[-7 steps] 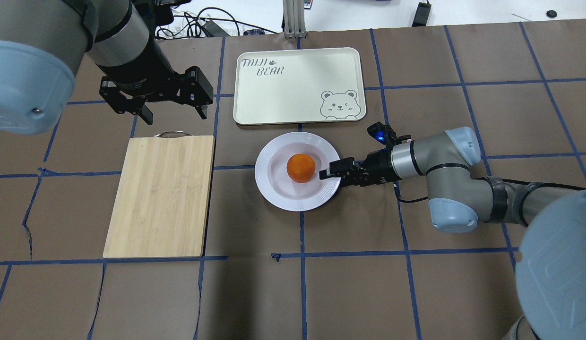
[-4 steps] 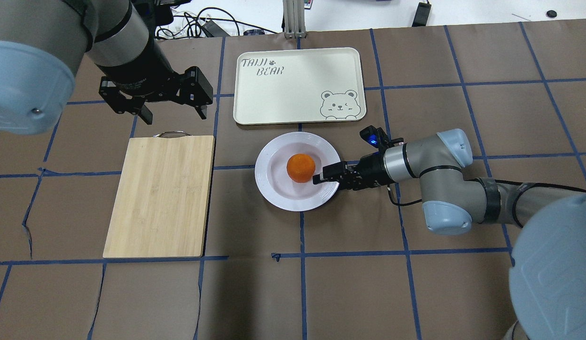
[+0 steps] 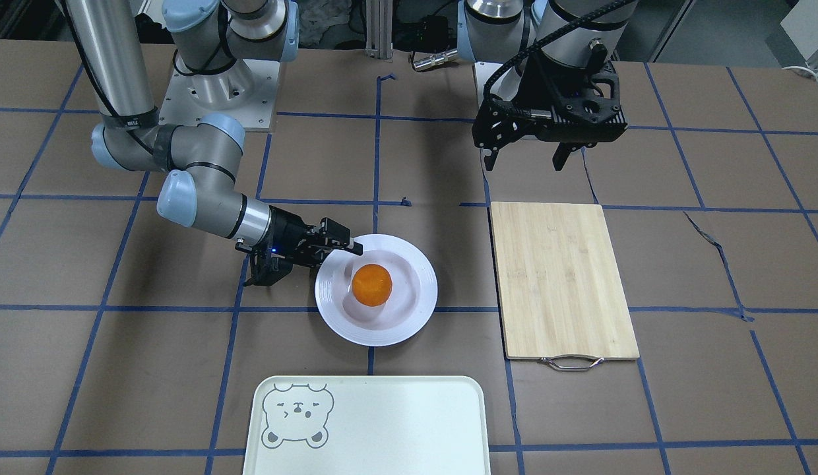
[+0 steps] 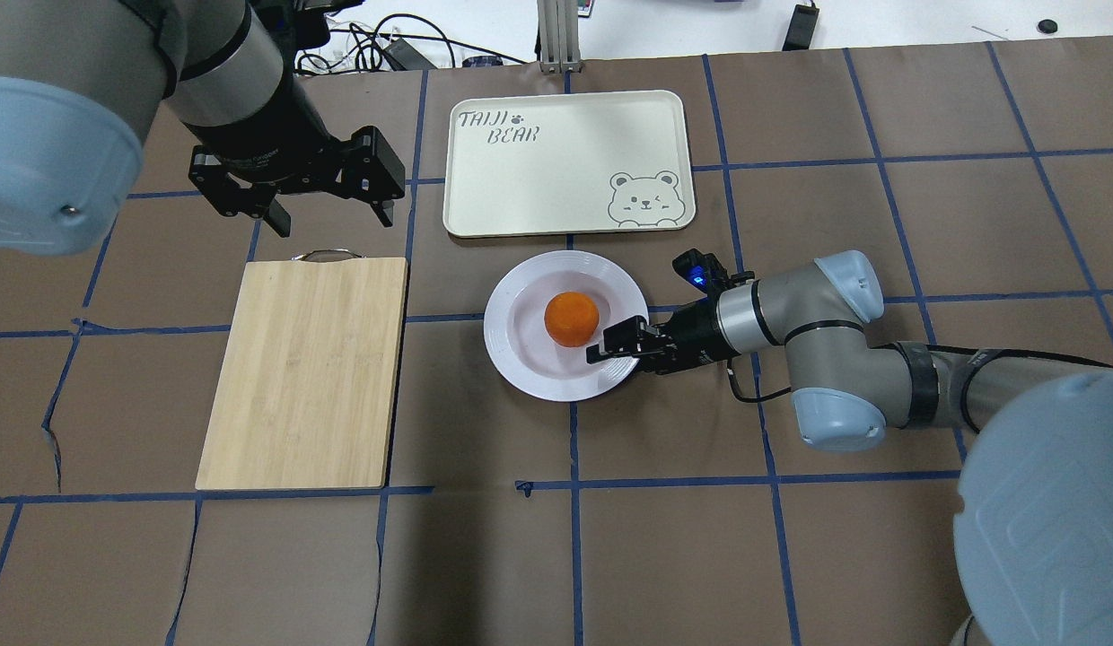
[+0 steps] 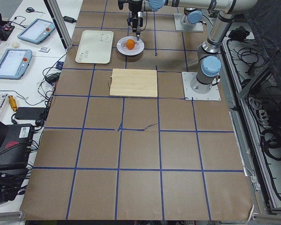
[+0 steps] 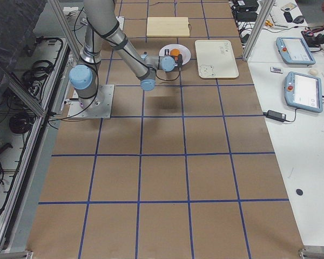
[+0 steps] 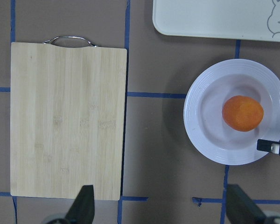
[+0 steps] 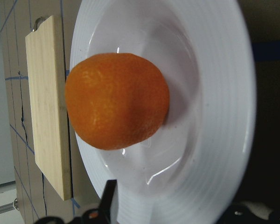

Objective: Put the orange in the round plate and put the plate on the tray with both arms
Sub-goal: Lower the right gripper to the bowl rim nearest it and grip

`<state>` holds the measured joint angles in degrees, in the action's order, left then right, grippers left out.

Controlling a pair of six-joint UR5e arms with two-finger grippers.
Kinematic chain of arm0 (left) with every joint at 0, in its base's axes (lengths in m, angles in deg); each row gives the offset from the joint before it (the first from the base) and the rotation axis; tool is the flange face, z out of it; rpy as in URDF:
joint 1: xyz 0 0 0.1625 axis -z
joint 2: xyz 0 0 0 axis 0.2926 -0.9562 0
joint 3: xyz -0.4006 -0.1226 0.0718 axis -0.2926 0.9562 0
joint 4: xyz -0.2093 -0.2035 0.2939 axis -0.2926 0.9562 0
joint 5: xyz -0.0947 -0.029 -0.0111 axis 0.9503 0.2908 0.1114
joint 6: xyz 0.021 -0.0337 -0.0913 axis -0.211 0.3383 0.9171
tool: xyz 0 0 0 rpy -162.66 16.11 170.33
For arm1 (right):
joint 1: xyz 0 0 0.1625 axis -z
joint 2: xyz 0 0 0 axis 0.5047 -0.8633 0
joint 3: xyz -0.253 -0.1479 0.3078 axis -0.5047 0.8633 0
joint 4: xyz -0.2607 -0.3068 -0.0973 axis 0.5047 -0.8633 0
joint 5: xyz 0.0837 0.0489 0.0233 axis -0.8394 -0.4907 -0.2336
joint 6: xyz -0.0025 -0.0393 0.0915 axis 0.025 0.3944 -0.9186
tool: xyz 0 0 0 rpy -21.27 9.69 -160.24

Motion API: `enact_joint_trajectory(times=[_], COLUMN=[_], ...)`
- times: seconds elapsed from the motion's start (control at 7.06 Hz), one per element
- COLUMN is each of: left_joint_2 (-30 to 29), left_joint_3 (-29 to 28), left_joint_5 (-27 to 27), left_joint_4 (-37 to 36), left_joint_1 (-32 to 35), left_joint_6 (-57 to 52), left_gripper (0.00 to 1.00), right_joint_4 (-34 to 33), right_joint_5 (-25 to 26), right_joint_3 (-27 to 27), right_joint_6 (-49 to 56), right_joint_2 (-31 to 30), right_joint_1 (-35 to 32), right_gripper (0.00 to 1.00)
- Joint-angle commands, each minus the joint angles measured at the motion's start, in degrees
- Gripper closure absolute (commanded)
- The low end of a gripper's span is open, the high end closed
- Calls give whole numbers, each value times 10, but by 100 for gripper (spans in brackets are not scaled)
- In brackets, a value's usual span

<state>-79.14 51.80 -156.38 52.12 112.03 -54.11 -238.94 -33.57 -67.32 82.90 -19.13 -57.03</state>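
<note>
The right fingers [image 4: 608, 346] stand apart astride the rim of the plate [image 4: 530, 370] beside the orange [image 4: 571, 318], while the left fingers [image 4: 279, 218] hang apart near the board [image 4: 305, 368].

1. A bamboo cutting board [image 4: 305, 372] lies flat at the left centre of the overhead view, with its metal handle [image 4: 323, 255] on the upper short edge.
2. Brown paper [image 4: 700, 556] covers the table, crossed by a grid of blue tape lines [image 4: 574, 538]. The tape is twisted near the left edge.
3. Black cables [image 4: 404, 40] tangle along the top edge, left of an aluminium post [image 4: 554, 36].
4. In the exterior right view, screen units [image 6: 303, 91] lie on a white bench [image 6: 313, 178] on the right side of the frame.
</note>
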Motion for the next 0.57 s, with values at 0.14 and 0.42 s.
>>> enact_joint_trajectory(times=[0.14,0.42], left_joint_2=[0,0], left_joint_3=[0,-1], left_joint_5=[1,1], left_joint_4=[0,-1], left_joint_1=[0,0], left_joint_6=[0,1], left_gripper=[0,0], right_joint_4=[-1,-1], right_joint_5=[22,24], right_joint_3=[0,0], right_joint_6=[-16,-74], right_joint_2=[-8,-39], right_joint_1=[-2,-2], right_gripper=[78,85])
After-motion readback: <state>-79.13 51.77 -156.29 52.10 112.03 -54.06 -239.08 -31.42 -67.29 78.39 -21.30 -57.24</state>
